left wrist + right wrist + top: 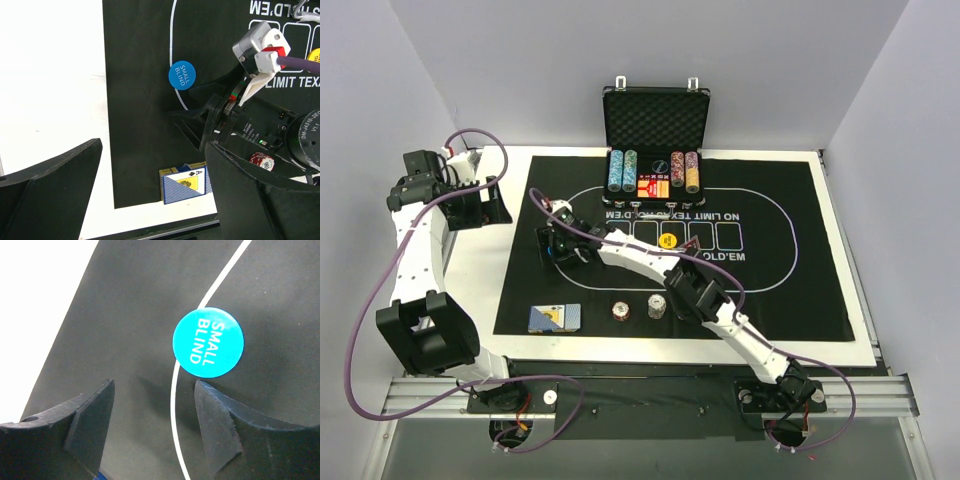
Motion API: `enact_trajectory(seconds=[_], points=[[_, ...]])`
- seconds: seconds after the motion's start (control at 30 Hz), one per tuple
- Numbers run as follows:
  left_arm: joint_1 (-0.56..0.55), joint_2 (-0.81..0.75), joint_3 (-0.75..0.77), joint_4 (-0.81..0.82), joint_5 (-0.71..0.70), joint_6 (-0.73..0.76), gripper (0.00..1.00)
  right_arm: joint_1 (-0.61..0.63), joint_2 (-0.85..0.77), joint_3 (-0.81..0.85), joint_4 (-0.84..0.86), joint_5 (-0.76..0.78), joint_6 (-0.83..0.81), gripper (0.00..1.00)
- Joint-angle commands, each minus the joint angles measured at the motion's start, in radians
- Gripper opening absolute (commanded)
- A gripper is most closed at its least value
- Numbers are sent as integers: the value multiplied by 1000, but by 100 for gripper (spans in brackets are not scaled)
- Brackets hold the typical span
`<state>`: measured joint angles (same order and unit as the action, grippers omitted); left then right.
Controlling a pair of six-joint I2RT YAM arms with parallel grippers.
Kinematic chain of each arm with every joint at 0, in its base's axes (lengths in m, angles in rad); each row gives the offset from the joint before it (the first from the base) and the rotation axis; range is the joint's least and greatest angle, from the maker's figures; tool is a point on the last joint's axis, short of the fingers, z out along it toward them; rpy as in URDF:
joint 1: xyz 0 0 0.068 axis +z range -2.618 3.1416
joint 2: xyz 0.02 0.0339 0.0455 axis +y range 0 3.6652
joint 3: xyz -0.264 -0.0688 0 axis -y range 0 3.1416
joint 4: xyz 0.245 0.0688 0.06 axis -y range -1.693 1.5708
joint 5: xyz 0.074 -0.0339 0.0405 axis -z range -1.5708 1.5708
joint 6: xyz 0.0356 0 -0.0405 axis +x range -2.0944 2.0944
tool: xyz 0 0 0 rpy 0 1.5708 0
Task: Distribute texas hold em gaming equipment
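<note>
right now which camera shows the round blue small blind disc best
The right wrist view: the round blue disc is large, lettering sharp, on the white line of the black mat beyond the right gripper. The left wrist view shows it smaller but readable. In the top view the right arm seems to hide it.

A lab booth: plain grey walls (620, 40), aluminium mounting rail (650, 398)
</note>
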<state>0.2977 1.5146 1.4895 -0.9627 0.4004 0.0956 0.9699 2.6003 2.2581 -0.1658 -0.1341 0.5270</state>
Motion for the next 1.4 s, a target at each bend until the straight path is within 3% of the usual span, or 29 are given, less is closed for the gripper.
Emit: enact_trajectory(seconds=[0.0,0.07,0.27,0.47,0.63,0.83,1.37], points=[[12,-24,40,-2,12,21,96,-45,-131,-113,-18,13,5,66],[15,-30,31,4,17,19,96,-103,-231,-268,-8,47,-1,71],[23,-42,-3,25,37,12,95,-227,-529,-622,37,204,-38,73],[23,-51,-11,25,48,10,95,-342,-637,-805,28,359,14,71],[24,-51,0,18,48,16,95,-413,-648,-835,-33,421,67,64],[23,-45,14,15,55,18,96,-427,-667,-879,-121,574,96,64],[24,-51,17,9,57,16,95,-477,-638,-956,-109,538,140,61]])
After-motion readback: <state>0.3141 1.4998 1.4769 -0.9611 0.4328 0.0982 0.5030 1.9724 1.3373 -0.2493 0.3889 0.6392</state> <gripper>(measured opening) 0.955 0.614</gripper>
